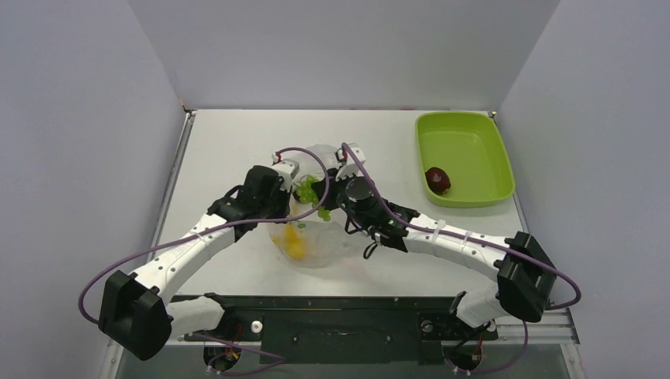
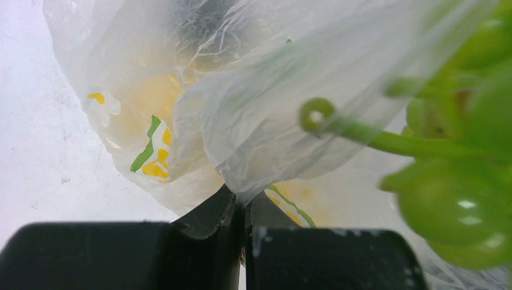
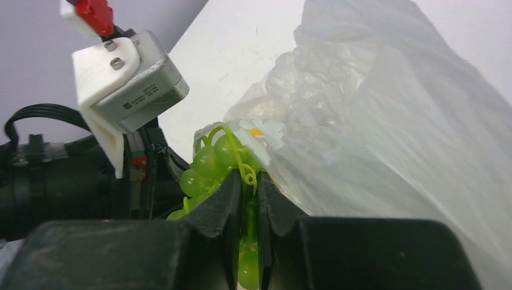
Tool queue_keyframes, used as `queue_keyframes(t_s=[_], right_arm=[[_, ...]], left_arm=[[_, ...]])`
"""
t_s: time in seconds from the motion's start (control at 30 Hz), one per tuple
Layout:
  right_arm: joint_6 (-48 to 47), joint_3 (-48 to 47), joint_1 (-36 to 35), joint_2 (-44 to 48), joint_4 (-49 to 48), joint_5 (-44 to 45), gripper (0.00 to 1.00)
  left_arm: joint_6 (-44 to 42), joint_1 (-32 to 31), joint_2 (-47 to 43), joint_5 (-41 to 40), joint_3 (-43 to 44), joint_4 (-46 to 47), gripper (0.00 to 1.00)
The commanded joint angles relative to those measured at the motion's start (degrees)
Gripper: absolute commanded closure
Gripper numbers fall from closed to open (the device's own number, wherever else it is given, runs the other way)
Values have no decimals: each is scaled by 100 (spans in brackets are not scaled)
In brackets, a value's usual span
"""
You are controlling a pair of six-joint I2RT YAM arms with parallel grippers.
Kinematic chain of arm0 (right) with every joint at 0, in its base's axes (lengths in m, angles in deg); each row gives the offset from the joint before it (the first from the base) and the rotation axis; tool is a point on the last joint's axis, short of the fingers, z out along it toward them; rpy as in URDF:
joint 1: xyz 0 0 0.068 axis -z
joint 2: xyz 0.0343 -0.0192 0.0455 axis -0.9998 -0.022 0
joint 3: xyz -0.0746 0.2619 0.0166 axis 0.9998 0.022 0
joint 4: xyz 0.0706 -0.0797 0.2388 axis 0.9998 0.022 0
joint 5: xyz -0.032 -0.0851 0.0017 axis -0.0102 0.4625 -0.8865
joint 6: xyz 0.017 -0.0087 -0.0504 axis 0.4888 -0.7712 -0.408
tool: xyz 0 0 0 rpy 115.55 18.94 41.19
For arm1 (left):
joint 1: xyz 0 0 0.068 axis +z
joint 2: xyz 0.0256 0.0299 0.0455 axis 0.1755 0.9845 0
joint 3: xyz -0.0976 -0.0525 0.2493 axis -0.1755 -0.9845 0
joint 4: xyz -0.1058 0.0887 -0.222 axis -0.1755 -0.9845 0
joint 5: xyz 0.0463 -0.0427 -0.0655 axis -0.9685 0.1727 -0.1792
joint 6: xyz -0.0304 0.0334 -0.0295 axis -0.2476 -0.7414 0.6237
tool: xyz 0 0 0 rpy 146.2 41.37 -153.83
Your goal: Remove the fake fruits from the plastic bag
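The white bench (image 1: 229, 142) carries everything. Near its middle, between the two arms, slumps a large clear crinkly plastic bag (image 1: 324, 249) printed with small yellow, green and white flowers. A lime-green rectangular plastic tray (image 1: 466, 150) sits well apart from it at the far right of the bench.

The left tool (image 2: 243, 196) is clenched on a fold of the bag's thin film, its jaws pressed together with the plastic pinched between them. The right tool (image 3: 249, 181) is clenched too, grasping the thin stalk of a bunch of glossy green toy grapes (image 3: 208, 163). The bunch hangs between the two tools over the middle of the bag and rests against its film.

A yellow rounded toy fruit (image 1: 295, 242) lies inside the bag, seen through the plastic on the left side. A dark reddish toy fruit (image 1: 438, 180) rests in the tray, close to its near left corner.
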Motion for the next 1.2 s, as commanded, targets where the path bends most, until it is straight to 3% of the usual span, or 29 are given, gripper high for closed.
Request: queue_keyframes(t_s=[0.0, 0.4, 0.63, 0.87, 1.17], right_arm=[[198, 203, 84, 682, -389, -266, 100], [1088, 808, 932, 1992, -466, -724, 100], [996, 740, 1564, 2541, 478, 172, 100], [1169, 1129, 3483, 3084, 904, 233, 100], [975, 1069, 5721, 2220, 1158, 169, 100]], left_arm=[[-41, 3, -3, -21, 249, 37, 100], [-6, 11, -45, -297, 272, 10, 100], [8, 11, -149, -517, 245, 29, 100], [12, 20, -208, -638, 251, 40, 100], [-1, 20, -214, -622, 242, 19, 100]])
